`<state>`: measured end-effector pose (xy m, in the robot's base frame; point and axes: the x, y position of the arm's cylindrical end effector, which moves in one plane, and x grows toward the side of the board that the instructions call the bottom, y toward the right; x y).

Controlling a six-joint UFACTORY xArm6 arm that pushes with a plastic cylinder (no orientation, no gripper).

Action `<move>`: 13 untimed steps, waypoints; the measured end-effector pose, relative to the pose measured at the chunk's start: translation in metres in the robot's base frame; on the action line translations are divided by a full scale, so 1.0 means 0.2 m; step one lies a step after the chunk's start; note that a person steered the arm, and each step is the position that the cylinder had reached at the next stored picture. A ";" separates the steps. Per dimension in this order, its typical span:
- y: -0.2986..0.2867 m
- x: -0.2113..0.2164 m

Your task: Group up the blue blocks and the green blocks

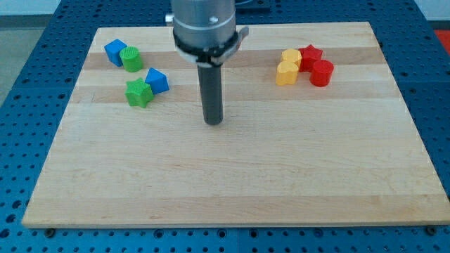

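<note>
A blue cube (114, 51) and a green cylinder (131, 59) touch each other at the view's upper left. Just below them, a green star block (139, 92) touches a blue triangular block (157, 81). The two pairs stand a short gap apart. My tip (214, 121) rests on the board near the middle, to the right of the blue triangular block and clear of all blocks.
At the view's upper right, two yellow blocks (288, 67), a red star block (310, 55) and a red cylinder (321, 73) cluster together. The wooden board (225, 183) lies on a blue perforated table (21, 84).
</note>
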<state>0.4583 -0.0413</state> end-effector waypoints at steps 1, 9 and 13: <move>-0.10 -0.08; -0.50 -0.32; -0.55 -0.58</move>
<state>0.3426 -0.1522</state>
